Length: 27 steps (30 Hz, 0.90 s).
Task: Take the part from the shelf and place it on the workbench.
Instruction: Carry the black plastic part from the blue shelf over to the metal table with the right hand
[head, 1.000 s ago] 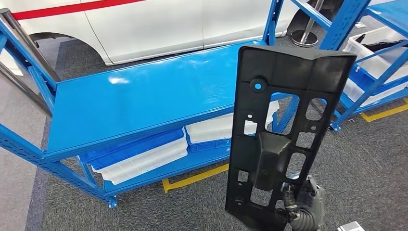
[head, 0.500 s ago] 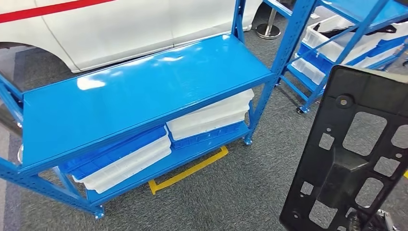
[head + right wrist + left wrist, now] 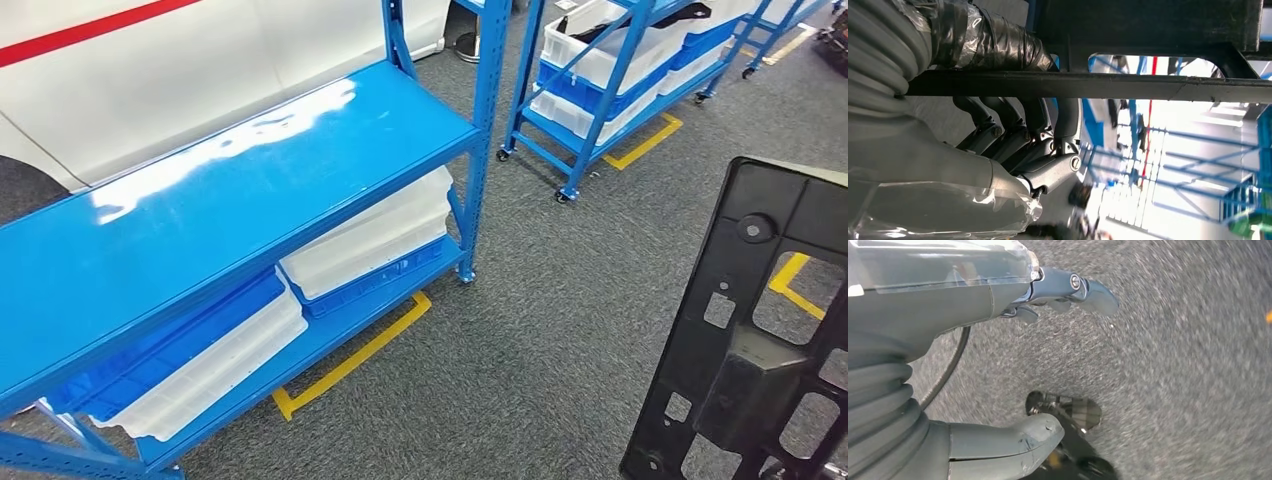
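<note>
The black part (image 3: 752, 340) stands upright at the lower right of the head view, gripped by the right hand (image 3: 1013, 125), fingers curled around its edge. The left hand (image 3: 998, 340) hangs empty, fingers apart, over grey carpet (image 3: 540, 300).

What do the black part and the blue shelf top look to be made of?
Black part: likely moulded plastic, matte, with cut-outs and raised ribs. Blue shelf top: probably painted sheet metal, glossy, showing bright glare.

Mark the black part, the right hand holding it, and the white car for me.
black part (image 3: 760, 300): head view, on its flat upper panel beside a cutout.
right hand (image 3: 1023, 145): right wrist view, on the dark fingers curled round the part's edge.
white car (image 3: 200, 60): head view, on its side panel.
</note>
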Available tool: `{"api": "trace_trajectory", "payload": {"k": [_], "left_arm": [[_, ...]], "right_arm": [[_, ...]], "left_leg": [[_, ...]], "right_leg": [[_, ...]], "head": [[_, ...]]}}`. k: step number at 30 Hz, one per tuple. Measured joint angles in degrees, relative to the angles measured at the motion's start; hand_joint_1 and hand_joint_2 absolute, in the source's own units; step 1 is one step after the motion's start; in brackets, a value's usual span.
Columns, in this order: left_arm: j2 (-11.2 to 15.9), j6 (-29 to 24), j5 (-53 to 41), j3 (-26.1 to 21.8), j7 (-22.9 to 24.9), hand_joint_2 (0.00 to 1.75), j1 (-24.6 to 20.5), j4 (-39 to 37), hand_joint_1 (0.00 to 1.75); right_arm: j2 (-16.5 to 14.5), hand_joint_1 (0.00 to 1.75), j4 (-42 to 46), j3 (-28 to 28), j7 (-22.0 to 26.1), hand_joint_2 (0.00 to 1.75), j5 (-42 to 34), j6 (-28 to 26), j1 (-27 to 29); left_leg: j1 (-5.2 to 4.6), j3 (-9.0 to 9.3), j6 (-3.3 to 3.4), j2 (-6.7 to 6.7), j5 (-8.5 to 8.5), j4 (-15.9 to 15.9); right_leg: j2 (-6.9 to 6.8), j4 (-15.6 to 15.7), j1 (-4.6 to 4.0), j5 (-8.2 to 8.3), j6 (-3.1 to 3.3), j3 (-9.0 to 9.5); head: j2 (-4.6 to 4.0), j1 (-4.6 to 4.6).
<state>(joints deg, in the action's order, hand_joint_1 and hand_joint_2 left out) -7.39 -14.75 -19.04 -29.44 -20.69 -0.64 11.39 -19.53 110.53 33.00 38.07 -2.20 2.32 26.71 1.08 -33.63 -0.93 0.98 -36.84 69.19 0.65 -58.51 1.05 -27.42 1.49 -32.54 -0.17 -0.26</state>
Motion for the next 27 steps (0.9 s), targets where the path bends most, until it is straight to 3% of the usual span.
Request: {"api": "trace_trajectory", "payload": {"k": [1, 2, 3, 4, 6, 8, 10, 12, 14, 16, 17, 18, 20, 22, 23, 25, 26, 27], "left_arm": [[0.0, 0.0, -0.2, -0.1, 0.0, 1.75, 0.1, 0.0, 0.0], [0.0, 0.0, -0.5, -0.2, 0.0, 1.75, 0.2, 0.0, 0.0], [0.0, 0.0, -0.7, -0.3, 0.0, 1.75, 0.3, 0.0, 0.0], [0.0, 0.0, -1.0, -0.4, 0.0, 1.75, 0.3, 0.0, 0.0], [0.0, 0.1, -1.5, -0.6, 0.2, 1.75, 0.3, 0.0, 0.0], [0.0, 0.1, -1.9, -1.0, 0.4, 1.75, 0.2, 0.0, 0.0], [-0.1, 0.1, -2.2, -1.2, 0.6, 1.75, 0.0, 0.0, 0.0], [-0.2, 0.1, -2.5, -1.3, 0.6, 1.75, 0.0, 0.0, 0.0], [-0.2, 0.1, -2.7, -1.4, 0.7, 1.75, 0.1, 0.0, 0.0], [-0.2, 0.1, -3.0, -1.6, 0.9, 1.75, 0.2, 0.0, 0.0], [-0.2, 0.1, -3.3, -1.7, 0.9, 1.75, 0.2, 0.0, 0.0], [-0.2, 0.1, -3.5, -1.8, 0.9, 1.75, 0.2, 0.0, 0.0], [-0.3, 0.2, -4.0, -2.1, 0.9, 1.75, 0.2, 0.0, 0.0], [-0.4, 0.3, -4.3, -2.4, 0.9, 1.75, 0.1, 0.0, 0.0], [-0.4, 0.3, -4.5, -2.5, 0.8, 1.75, 0.0, 0.1, 0.0], [-0.4, 0.4, -4.9, -2.7, 0.8, 1.75, -0.4, 0.1, 0.0], [-0.5, 0.4, -5.0, -2.7, 0.7, 1.75, -0.5, 0.1, 0.0], [-0.5, 0.4, -5.2, -2.7, 0.7, 1.75, -0.6, 0.2, 0.0]], "right_arm": [[-0.1, 1.71, 0.0, 0.0, 0.2, 1.75, 0.8, -1.0, 0.1], [-0.1, 1.71, 0.0, 0.0, 0.4, 1.75, 1.7, -2.2, 0.4], [-0.2, 1.71, 0.1, 0.0, 0.5, 1.75, 2.8, -3.7, 0.6], [-0.2, 1.71, 0.4, 0.0, 0.7, 1.75, 4.0, -5.3, 0.9], [-0.3, 1.71, 1.0, -0.1, 0.8, 1.75, 6.7, -9.0, 1.5], [-0.4, 1.71, 1.9, -0.3, 0.7, 1.75, 9.3, -12.5, 2.0], [-0.5, 1.71, 2.7, -0.5, 0.6, 1.75, 11.8, -15.5, 2.8], [-0.6, 1.71, 3.5, -0.7, 0.5, 1.75, 13.9, -18.4, 3.7], [-0.7, 1.71, 4.1, -1.2, 0.3, 1.75, 15.4, -20.6, 4.1], [-0.7, 1.71, 4.4, -1.8, -0.1, 1.75, 17.7, -23.5, 4.4], [-0.7, 1.71, 4.6, -2.2, -0.4, 1.75, 19.4, -25.5, 4.7], [-0.7, 1.71, 4.8, -2.6, -0.8, 1.75, 21.3, -27.7, 5.1], [-0.7, 1.71, 5.6, -3.6, -1.7, 1.75, 25.7, -32.1, 5.9], [-0.7, 1.71, 6.4, -4.8, -2.5, 1.75, 29.1, -35.1, 6.5], [-0.7, 1.71, 6.7, -5.4, -2.8, 1.75, 30.3, -36.1, 6.7], [-0.8, 1.71, 7.5, -6.4, -3.4, 1.75, 33.2, -38.2, 7.4], [-0.8, 1.71, 7.9, -6.8, -3.8, 1.75, 34.9, -39.4, 7.9], [-0.8, 1.71, 8.3, -7.3, -4.0, 1.75, 36.4, -40.4, 8.2]], "left_leg": [[0.0, -1.38, 0.05, -0.39, -0.96, 3.1], [-0.03, -1.95, 0.17, -0.58, -0.76, 4.3], [-0.07, -1.47, 0.39, -0.77, 0.59, 3.2], [-0.16, -0.05, 0.73, -1.26, 2.75, 0.1], [-0.26, 3.24, 1.56, -3.96, 6.18, -7.6], [-0.42, 4.61, 1.98, -5.74, 6.92, -11.2], [-0.46, 4.87, 2.25, -4.71, 7.19, -11.9], [-0.29, 5.35, 2.8, -3.12, 7.95, -13.1], [-0.32, 5.48, 3.15, -1.25, 8.34, -13.7], [-0.45, 5.28, 3.18, 0.7, 8.22, -13.6], [-0.48, 5.23, 3.1, 1.65, 8.09, -13.6], [-0.47, 5.25, 2.96, 2.51, 7.94, -13.5], [-0.4, 5.49, 2.48, 4.1, 7.5, -13.1], [-0.54, 5.83, 1.73, 5.31, 6.95, -12.7], [-0.65, 6.04, 1.34, 5.82, 6.76, -12.7], [-0.63, 6.58, 0.63, 6.76, 6.52, -12.8], [-0.52, 6.71, 0.3, 6.35, 6.11, -12.5], [-0.37, 6.42, 0.08, 5.11, 5.1, -11.4]], "right_leg": [[0.79, -0.1, -0.18, 0.07, 0.09, -0.18], [1.6, -0.2, -0.35, 0.1, 0.13, -0.28], [2.43, -0.3, -0.5, 0.12, 0.15, -0.32], [3.25, -0.4, -0.61, 0.12, 0.14, -0.3], [4.72, -0.7, -0.69, 0.16, -0.03, -0.42], [6.06, -0.9, -0.48, 0.41, -0.68, -0.94], [7.24, -0.8, -0.19, 0.83, -1.56, -1.42], [5.07, -2.1, -0.3, -0.05, -2.02, -2.22], [1.3, -7.5, -0.33, -3.39, -2.33, -4.82], [-0.02, -14.0, 0.01, -6.4, -2.83, -7.81], [-0.27, -15.3, 0.22, -6.56, -3.06, -8.26], [-0.52, -14.4, 0.41, -5.68, -3.25, -7.56], [-2.23, -7.2, 0.66, -2.61, -3.42, -3.3], [-4.32, -1.4, 0.5, -0.93, -3.05, -0.05], [-4.68, -0.8, 0.3, -1.0, -2.68, 0.24], [-3.54, -0.8, 0.09, -0.91, -1.84, 0.09], [-2.92, -0.7, 0.14, -0.77, -1.44, 0.08], [-2.28, -0.4, 0.21, -0.58, -1.01, 0.08]], "head": [[0.0, 0.0], [0.0, -0.01], [0.0, -0.01], [0.0, -0.01], [0.0, 0.01], [0.0, 0.0], [0.0, -0.02], [0.0, 0.06], [0.0, 0.17], [0.0, 0.22], [0.0, 0.22], [0.0, 0.22], [0.0, 0.22], [0.0, 0.2], [0.0, 0.21], [0.0, 0.19], [0.0, 0.19], [0.0, 0.18]]}}
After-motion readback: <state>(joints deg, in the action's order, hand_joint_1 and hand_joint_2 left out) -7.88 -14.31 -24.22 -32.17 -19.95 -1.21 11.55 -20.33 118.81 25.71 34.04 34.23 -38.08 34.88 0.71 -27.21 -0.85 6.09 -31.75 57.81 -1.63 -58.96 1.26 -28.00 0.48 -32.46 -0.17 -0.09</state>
